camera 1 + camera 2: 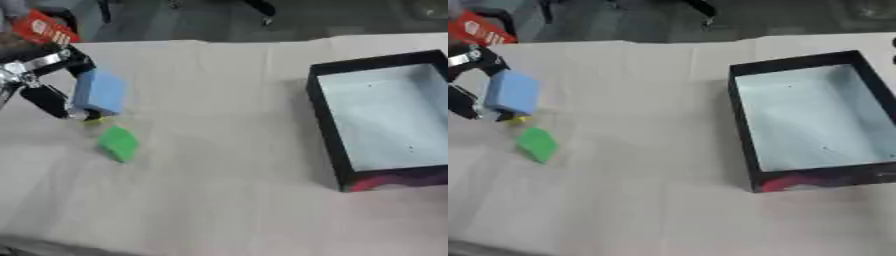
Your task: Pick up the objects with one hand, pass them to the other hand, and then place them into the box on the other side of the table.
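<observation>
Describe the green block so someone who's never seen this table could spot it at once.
Start at the black box on the table's right side, then look across the beige cloth to the far left, where the left hand grips a light blue block. The green block lies flat on the cloth just below them. It is the only green thing, smaller than the blue block, and nothing touches it.

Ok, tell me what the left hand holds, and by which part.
The left hand holds the blue block by its top and bottom faces, at the left end, fingers curled round it. The right hand is not in view.
</observation>
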`<state>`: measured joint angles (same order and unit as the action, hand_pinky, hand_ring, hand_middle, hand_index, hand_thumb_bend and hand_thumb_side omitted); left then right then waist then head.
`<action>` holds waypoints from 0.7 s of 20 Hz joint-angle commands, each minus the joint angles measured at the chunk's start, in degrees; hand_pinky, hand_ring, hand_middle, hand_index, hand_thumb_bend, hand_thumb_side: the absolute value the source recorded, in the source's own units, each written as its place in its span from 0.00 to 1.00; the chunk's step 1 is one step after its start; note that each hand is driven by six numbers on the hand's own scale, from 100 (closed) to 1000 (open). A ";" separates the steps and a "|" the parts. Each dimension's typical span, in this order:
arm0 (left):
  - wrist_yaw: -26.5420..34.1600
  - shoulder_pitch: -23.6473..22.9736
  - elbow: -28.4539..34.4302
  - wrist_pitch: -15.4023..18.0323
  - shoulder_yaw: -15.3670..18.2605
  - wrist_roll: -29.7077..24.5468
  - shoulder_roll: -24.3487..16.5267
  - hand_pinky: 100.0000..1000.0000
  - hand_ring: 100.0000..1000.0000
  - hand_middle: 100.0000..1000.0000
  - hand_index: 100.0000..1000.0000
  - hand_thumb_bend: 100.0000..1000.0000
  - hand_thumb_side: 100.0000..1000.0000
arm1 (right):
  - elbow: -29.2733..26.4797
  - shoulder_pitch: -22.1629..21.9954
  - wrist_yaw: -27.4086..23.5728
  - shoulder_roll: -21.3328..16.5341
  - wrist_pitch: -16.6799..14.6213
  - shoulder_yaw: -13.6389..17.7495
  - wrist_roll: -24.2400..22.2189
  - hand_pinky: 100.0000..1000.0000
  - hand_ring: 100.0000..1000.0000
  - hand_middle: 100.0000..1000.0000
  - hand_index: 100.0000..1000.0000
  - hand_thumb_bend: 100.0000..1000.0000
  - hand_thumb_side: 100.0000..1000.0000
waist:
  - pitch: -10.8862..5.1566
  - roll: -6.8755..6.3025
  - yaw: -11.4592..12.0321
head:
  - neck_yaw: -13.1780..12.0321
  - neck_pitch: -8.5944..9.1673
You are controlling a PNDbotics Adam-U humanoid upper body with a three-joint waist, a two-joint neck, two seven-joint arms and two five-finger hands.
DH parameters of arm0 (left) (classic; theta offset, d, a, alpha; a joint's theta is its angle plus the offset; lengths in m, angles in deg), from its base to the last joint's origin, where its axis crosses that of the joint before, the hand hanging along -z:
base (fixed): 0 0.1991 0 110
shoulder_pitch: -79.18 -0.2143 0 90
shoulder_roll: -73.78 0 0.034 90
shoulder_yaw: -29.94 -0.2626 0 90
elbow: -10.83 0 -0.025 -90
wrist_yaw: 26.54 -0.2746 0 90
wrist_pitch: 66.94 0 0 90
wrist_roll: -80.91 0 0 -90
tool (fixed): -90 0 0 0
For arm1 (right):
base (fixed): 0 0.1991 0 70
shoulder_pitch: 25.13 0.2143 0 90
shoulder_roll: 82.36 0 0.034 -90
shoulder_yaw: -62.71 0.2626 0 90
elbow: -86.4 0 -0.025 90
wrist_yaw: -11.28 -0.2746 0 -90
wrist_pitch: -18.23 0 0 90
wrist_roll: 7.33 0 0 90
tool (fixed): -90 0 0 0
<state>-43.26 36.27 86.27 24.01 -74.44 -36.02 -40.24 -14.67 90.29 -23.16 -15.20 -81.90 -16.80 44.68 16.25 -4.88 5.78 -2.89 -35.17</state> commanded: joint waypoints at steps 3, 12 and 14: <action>-0.09 2.39 2.74 -3.78 0.13 1.51 3.16 0.69 0.52 0.39 0.44 0.17 0.00 | -0.69 7.19 0.60 -2.95 -2.34 -4.94 -1.37 1.00 1.00 0.98 1.00 0.00 0.00 | -5.06 0.65 -0.21 | 1.03 -0.05; -1.83 1.32 4.49 -7.82 1.34 5.95 9.11 0.69 0.50 0.38 0.45 0.14 0.00 | 2.51 16.91 5.84 1.69 -4.54 -11.25 -5.56 1.00 1.00 0.97 1.00 0.00 0.00 | -5.71 0.68 -0.66 | 2.78 -1.09; -2.89 0.75 5.51 -8.44 1.57 6.99 10.03 0.69 0.50 0.38 0.45 0.14 0.00 | 3.65 18.70 7.54 3.37 -5.06 -12.61 -6.69 1.00 1.00 0.97 1.00 0.00 0.00 | -5.80 0.63 -0.72 | 3.28 -1.39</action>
<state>-45.42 36.30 90.44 15.90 -73.96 -29.76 -29.52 -11.17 107.83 -16.62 -11.73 -86.60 -29.02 38.71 16.25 -4.88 5.04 0.07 -36.22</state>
